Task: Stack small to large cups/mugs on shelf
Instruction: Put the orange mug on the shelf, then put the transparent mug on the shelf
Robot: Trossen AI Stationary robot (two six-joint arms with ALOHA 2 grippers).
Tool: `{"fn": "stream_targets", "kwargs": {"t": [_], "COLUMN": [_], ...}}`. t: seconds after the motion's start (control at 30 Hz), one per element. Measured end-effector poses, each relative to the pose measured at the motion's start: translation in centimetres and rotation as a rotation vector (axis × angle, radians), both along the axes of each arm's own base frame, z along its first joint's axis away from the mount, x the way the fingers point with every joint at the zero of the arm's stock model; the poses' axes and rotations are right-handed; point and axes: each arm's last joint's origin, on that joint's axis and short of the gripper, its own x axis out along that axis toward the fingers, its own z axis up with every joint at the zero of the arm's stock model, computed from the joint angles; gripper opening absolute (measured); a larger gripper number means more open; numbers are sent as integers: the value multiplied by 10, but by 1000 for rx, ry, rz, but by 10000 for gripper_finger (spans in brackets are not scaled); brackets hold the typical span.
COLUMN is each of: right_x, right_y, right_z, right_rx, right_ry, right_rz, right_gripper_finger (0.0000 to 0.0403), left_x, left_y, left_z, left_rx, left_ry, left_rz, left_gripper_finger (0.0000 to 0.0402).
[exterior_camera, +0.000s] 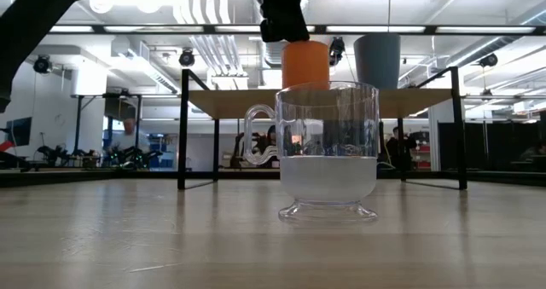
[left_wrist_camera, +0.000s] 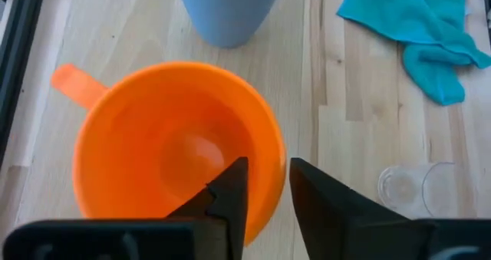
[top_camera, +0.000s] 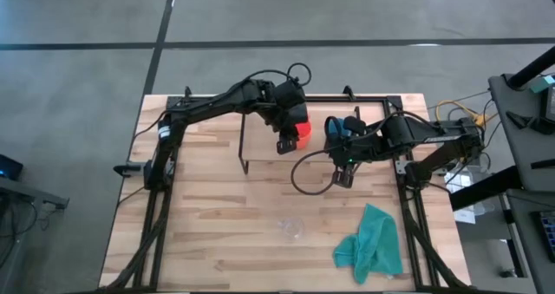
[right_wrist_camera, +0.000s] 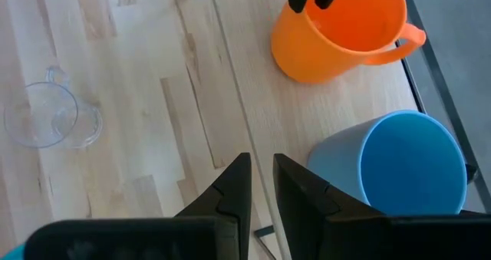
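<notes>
The orange cup [top_camera: 301,131] [left_wrist_camera: 153,153] and the blue cup [top_camera: 334,127] [right_wrist_camera: 406,164] stand upright side by side on the light-wood shelf [top_camera: 260,142] [exterior_camera: 239,101], bottoms on its board. The clear cup [top_camera: 290,229] [exterior_camera: 328,153] stands on the table nearer the front edge. My left gripper [left_wrist_camera: 268,168] is at the orange cup, opening to let go of its rim. My right gripper [right_wrist_camera: 261,162] hovers at the shelf's near edge, just in front of the blue cup, shut but for a narrow slit and holding nothing. My left gripper is at the orange cup's rim [left_wrist_camera: 275,185], on the side away from the handle [left_wrist_camera: 73,82]. One finger [left_wrist_camera: 230,191] is inside the cup and one outside. The fingers come from above, pointing down. The cup stands upright with its bottom on the shelf.
A teal cloth [top_camera: 373,242] lies crumpled on the table near its front right corner. The black frame [top_camera: 408,207] runs along the table's sides. The shelf's thin black legs [exterior_camera: 182,131] stand on the table. Bare wood lies between the clear cup and the shelf.
</notes>
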Motion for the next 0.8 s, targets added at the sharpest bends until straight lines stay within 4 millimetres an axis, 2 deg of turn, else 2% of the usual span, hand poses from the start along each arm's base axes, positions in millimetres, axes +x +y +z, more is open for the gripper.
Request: {"fn": "stream_targets", "kwargs": {"t": [0.2, 0.4, 0.6, 0.8], "right_x": [0, 0, 0, -1], "right_y": [0, 0, 0, 0], "right_z": [0, 0, 0, 1], "right_rx": [0, 0, -2, -4], "right_ry": [0, 2, 4, 2], "right_rz": [0, 0, 3, 7], "right_gripper_finger": [52, 52, 52, 52], "left_x": [-1, -15, -38, -53], "left_y": [-2, -13, -35, -67], "left_z": [13, 42, 60, 59], "left_rx": [-9, -150, -192, -232], "left_ry": [-63, -158, -131, 6], "left_rz": [-17, -43, -89, -135], "left_gripper_finger": [89, 89, 89, 89]}}
